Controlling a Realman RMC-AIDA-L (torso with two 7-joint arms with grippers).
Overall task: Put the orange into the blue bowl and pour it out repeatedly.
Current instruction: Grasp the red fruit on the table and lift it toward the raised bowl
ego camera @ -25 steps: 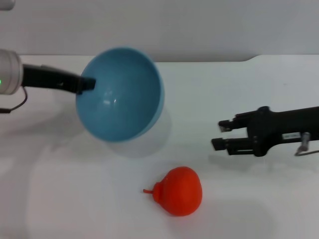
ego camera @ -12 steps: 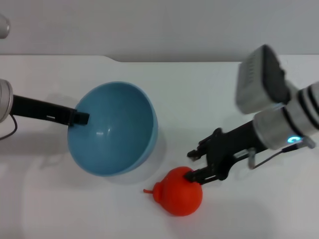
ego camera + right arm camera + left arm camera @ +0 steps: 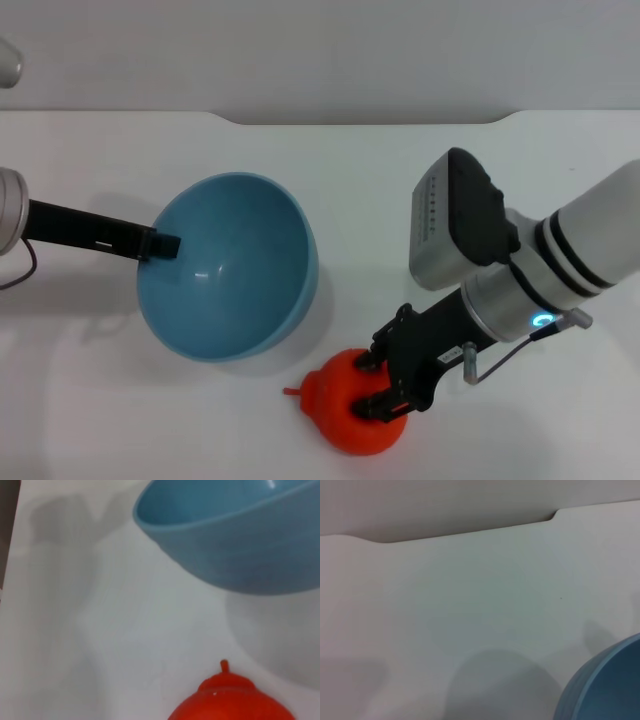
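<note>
Right gripper over the orange, bowl held tilted

While the right gripper point(image 3: 372, 386) sits down on the orange point(image 3: 345, 415), its two dark fingers stand one on each side of the fruit's upper right part, spread around it; whether the pads really press the skin I cannot tell. The fingers cover part of the fruit, and the right wrist view cuts off its lower half at the picture edge.

The orange lies on the white table point(image 3: 520, 170), at about 5 o'clock from the blue bowl point(image 3: 228, 268) and apart from it. Its long axis runs nearly level, with the small nub and stem pointing to 9 o'clock in the head view.

The left gripper point(image 3: 160, 243) pinches the bowl's rim at the bowl's 9 o'clock side, closed on it. The bowl is tilted, its open mouth turned up and toward the camera.

Only the head view shows both arms. The left wrist view gives just a curved piece of the bowl's outer wall point(image 3: 605, 685) and bare table. The right wrist view shows the bowl's underside point(image 3: 240, 545) with its shadow, and the stem of the orange point(image 3: 230, 700) pointing toward the bowl
</note>
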